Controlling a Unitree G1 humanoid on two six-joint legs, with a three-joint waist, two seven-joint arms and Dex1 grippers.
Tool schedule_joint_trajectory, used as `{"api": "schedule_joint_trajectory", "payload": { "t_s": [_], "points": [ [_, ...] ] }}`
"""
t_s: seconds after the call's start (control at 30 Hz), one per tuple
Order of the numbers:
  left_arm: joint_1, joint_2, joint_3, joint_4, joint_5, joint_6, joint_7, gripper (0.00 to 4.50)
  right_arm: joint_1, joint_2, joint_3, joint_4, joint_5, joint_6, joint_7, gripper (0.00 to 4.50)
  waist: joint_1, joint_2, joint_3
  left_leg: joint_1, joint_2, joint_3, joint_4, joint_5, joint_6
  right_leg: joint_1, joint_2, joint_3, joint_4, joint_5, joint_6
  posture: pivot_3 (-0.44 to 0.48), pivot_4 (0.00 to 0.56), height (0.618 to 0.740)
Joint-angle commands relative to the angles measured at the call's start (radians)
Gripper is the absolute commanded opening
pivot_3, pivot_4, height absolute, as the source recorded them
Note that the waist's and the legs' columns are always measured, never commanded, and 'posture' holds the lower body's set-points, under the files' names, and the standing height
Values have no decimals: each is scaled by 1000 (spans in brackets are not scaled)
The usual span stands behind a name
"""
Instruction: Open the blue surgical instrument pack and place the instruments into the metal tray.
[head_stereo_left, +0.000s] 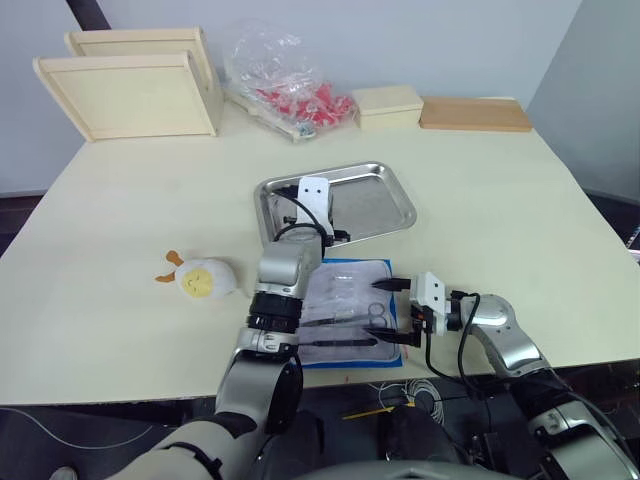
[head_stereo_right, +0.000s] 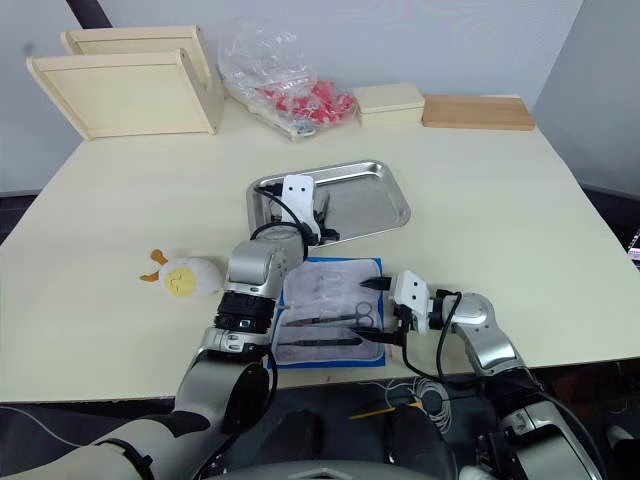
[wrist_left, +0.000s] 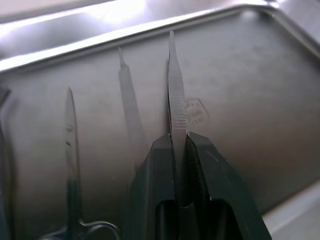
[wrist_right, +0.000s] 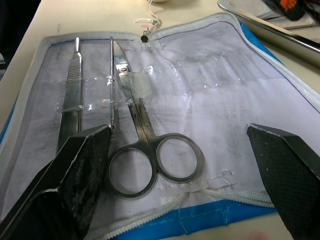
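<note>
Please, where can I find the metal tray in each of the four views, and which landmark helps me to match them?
Left eye view: metal tray at table centre, just behind the open blue pack.
Right eye view: same place.
Left wrist view: its floor behind the tweezers gripped by the left tool.
Right wrist view: its rim beyond the pack.
Landmark: the pack.

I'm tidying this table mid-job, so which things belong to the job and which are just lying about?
Job: blue pouch, open; scissors and two slim tools in it; metal tray; tweezers in the left pincer; right pincer, open.

Lying about: toy chick, clear bag, wooden trays, small box, wooden board.
</note>
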Motion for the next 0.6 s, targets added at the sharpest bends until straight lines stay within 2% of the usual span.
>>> {"api": "schedule_joint_trajectory", "payload": {
  "t_s": [0.03, 0.33, 0.4, 0.43, 0.5, 0.53, 0.6],
  "points": [
    [-15, -9, 13, -6, 1, -6, 13, 53, 64, -11, 69, 125, -83, 63, -4, 4500, 0, 0, 0, 0, 0, 0, 0, 0, 0, 0, 0, 0, 0, 0, 0, 0, 150, 740],
    [-13, -19, 34, 2, -1, 4, 32, 53, 68, -10, 70, 122, -83, 63, -5, 4500, 0, 0, 0, 0, 0, 0, 0, 0, 0, 0, 0, 0, 0, 0, 0, 0, 150, 740],
    [-12, -17, 37, -1, 1, 13, 37, 910, 67, -9, 71, 122, -83, 63, -5, 4500, 0, 0, 0, 0, 0, 0, 0, 0, 0, 0, 0, 0, 0, 0, 0, 0, 150, 740],
    [-12, -17, 41, -3, -2, 15, 35, 1165, 67, -8, 71, 122, -82, 63, -5, 4500, 0, 0, 0, 0, 0, 0, 0, 0, 0, 1, 0, 0, 0, 0, 0, 0, 150, 740],
    [-13, -17, 43, -4, -5, 18, 33, 2188, 67, -8, 71, 122, -82, 63, -5, 4500, 0, 0, 0, 0, 0, 0, 0, 0, 0, 1, 0, 0, 0, 0, 0, 0, 150, 740],
    [-14, -15, 41, -5, -6, 21, 30, 2545, 67, -8, 71, 122, -82, 63, -5, 4500, 0, 1, 0, 1, 0, 0, 0, 0, 0, 1, 0, 0, 0, 0, 0, 0, 150, 740],
    [-19, -14, 46, -11, -12, 32, 25, 2545, 68, -8, 72, 121, -82, 63, -5, 4500, 0, 1, 0, 1, 0, 0, 0, 0, 0, 1, 0, 0, 0, 0, 0, 0, 150, 740]
  ]
}}
